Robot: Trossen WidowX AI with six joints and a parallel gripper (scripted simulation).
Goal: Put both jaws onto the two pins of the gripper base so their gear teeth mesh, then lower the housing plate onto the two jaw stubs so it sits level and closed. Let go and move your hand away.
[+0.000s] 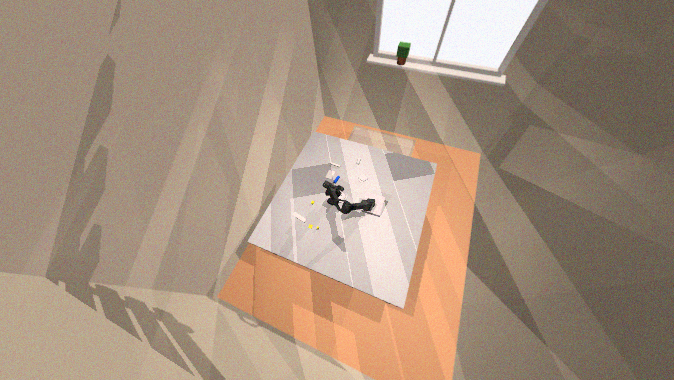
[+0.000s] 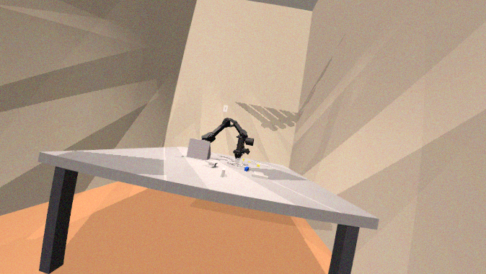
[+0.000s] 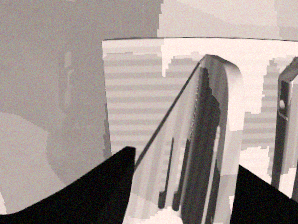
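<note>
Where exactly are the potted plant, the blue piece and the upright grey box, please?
Potted plant (image 1: 403, 50): top view, on its green leaves.
Blue piece (image 1: 337, 179) (image 2: 246, 169): top and exterior views, on its middle.
Grey box (image 2: 199, 148): exterior view, on its broad face.
</note>
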